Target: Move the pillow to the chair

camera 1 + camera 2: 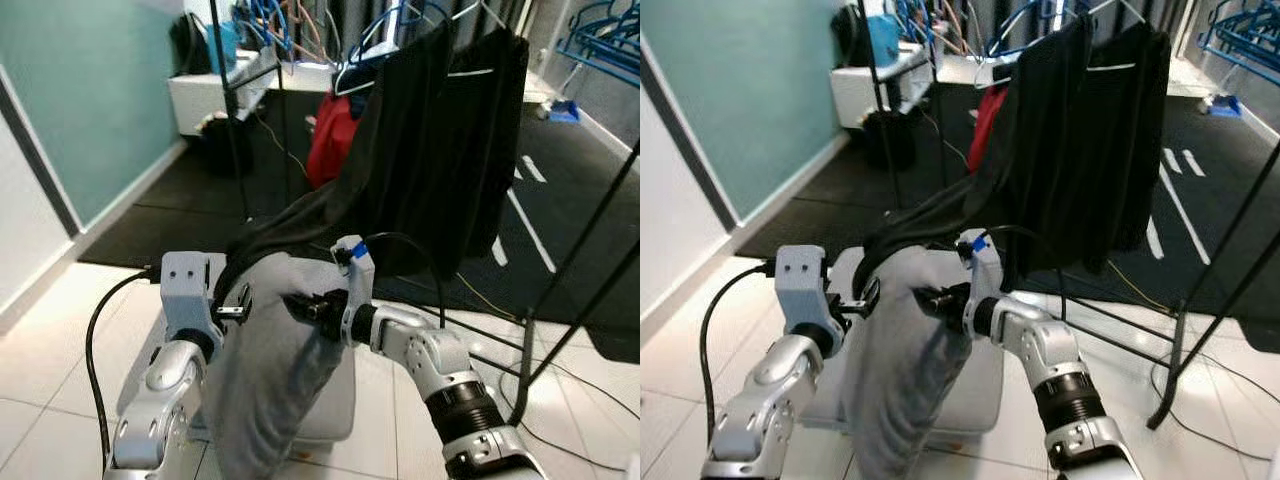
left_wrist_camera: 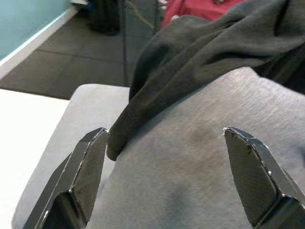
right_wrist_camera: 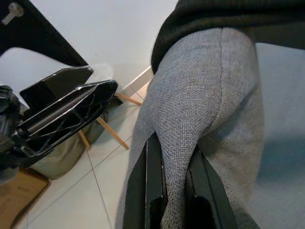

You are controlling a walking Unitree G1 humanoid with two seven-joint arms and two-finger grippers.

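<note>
Pinching the grey pillow (image 1: 270, 370), right pincer (image 1: 300, 305) clamps.

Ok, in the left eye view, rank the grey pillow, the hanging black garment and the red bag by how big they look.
1. Hanging black garment, largest in the picture.
2. Grey pillow, pinched by the right claw; it sits nearer the camera, so the true order of these two is unsure.
3. Red bag, smallest, partly hidden behind the garment.

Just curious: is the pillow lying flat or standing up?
Standing on edge: the pillow hangs tall over the grey stool, pinched by the right gripper.
</note>
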